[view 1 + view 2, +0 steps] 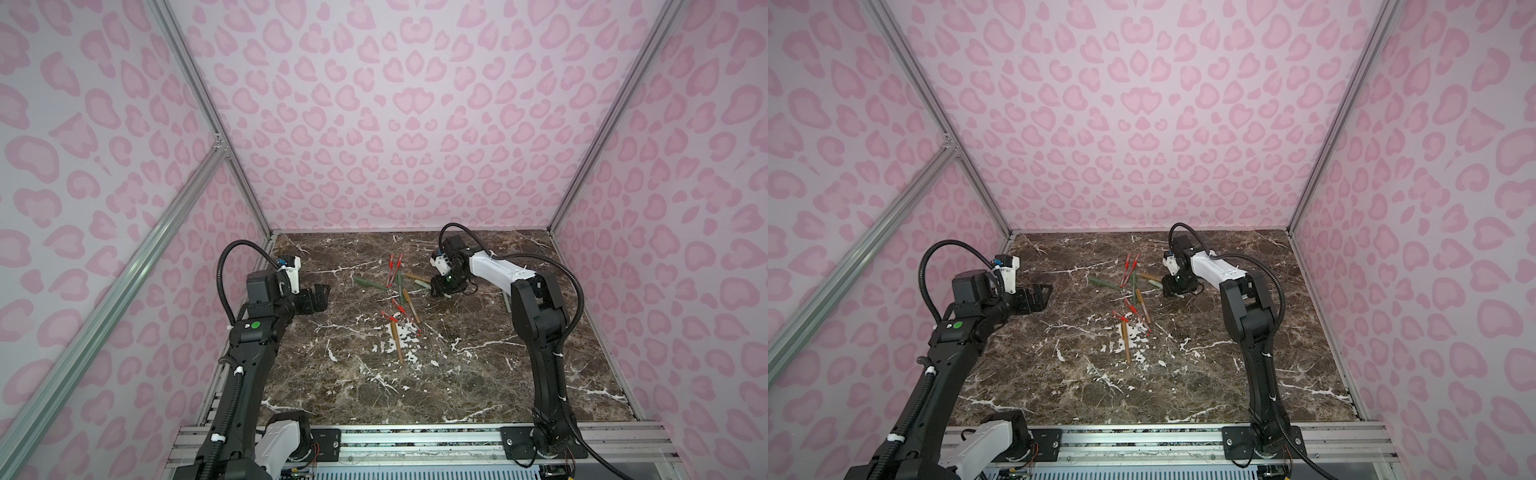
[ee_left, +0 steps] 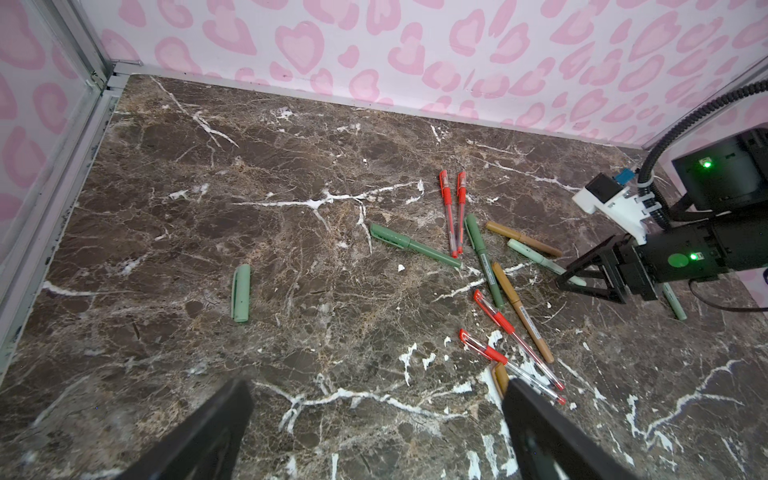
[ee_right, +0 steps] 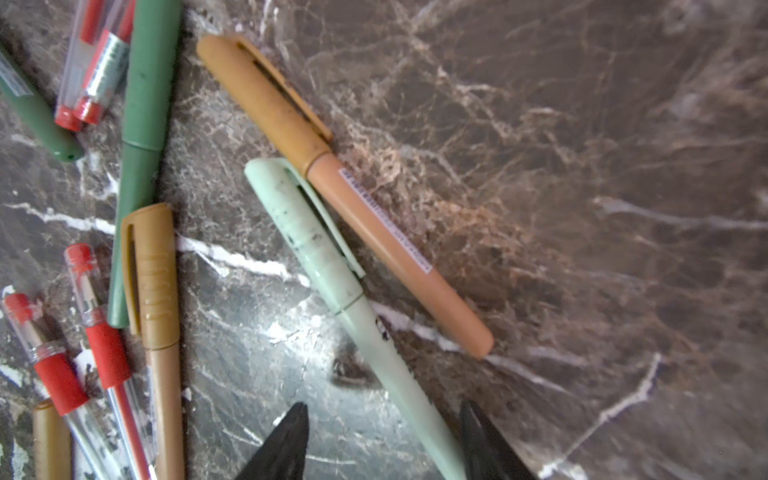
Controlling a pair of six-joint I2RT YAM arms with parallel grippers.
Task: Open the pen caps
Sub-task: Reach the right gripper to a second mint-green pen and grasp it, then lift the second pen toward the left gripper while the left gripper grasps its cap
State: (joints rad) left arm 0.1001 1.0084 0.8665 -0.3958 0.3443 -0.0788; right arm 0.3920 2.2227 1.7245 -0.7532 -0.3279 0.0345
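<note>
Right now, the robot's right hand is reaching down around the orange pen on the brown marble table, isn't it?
Not quite. The right hand is reaching down around the pale mint-green plastic pen, not the orange one. The right wrist view shows its two dark fingers on either side of that green barrel; the orange plastic pen lies just beside it on the brown marble table.

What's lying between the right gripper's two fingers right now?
The barrel of the pale green pen runs between the right gripper fingers, seen in the right wrist view.
</note>
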